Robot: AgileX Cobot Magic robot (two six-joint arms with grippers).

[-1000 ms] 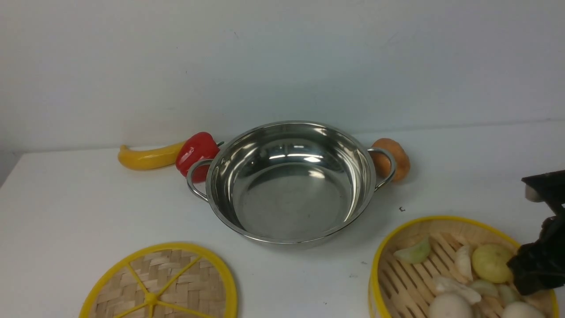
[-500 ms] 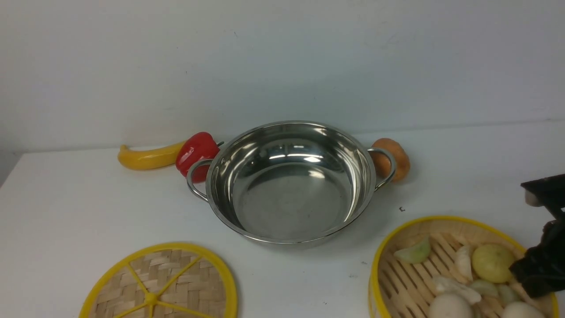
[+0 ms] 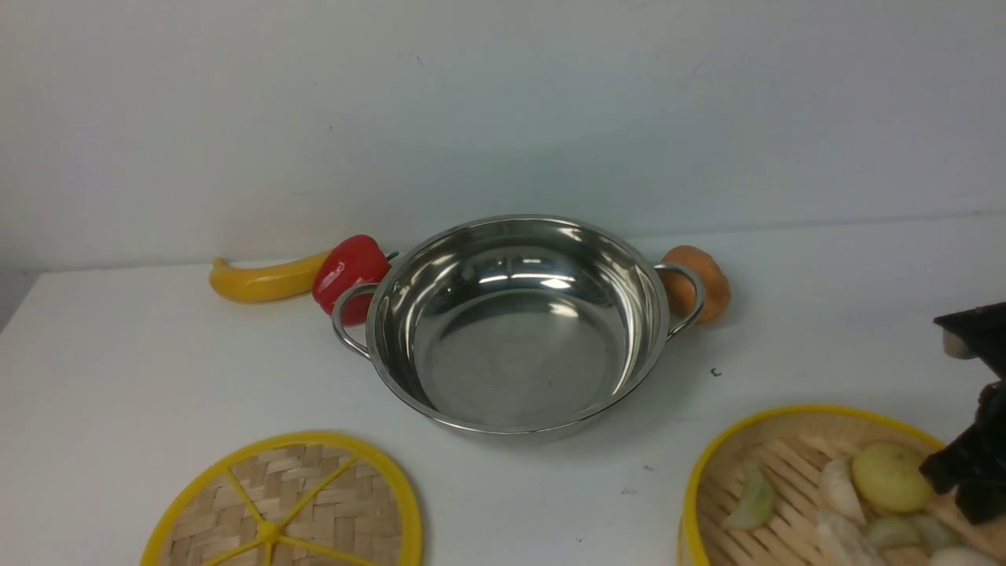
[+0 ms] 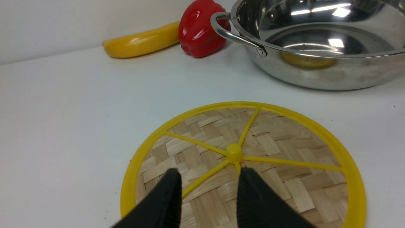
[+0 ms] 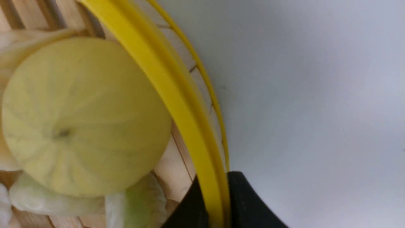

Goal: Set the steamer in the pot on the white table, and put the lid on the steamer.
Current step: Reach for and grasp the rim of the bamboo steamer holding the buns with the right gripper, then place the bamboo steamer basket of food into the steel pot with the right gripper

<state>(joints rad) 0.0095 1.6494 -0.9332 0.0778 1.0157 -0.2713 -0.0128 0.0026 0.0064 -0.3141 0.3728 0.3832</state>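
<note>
My right gripper (image 5: 216,186) is pinching the yellow rim of the steamer (image 5: 158,72): one black finger (image 5: 190,205) sits inside the wall and the other outside, both pressed against the rim. In the front view the steamer (image 3: 786,413) is at the near right of the white table (image 3: 157,362), partly cut off by the edge of the picture. It is apart from the pot (image 3: 409,314), which stands in the middle of the table further back. I cannot tell whether the steamer's base is resting on the table. A pale yellow bun (image 3: 892,475) lies on the slats just beside my right gripper (image 3: 971,479), with a few pale dumplings (image 3: 750,499) around it. My left gripper (image 4: 208,177) is on the near side of the lid (image 4: 284,177), its two fingers (image 4: 167,196) spread apart with a yellow spoke showing in the gap and nothing held between them. They do not touch the weave. The lid (image 3: 314,487) lies flat at the near left of the table, apart from the pot. Behind the pot's left handle are a red pepper (image 3: 350,271) and a banana (image 3: 259,281), touching each other. A brownish round thing (image 3: 703,283) sits behind the right handle.
</note>
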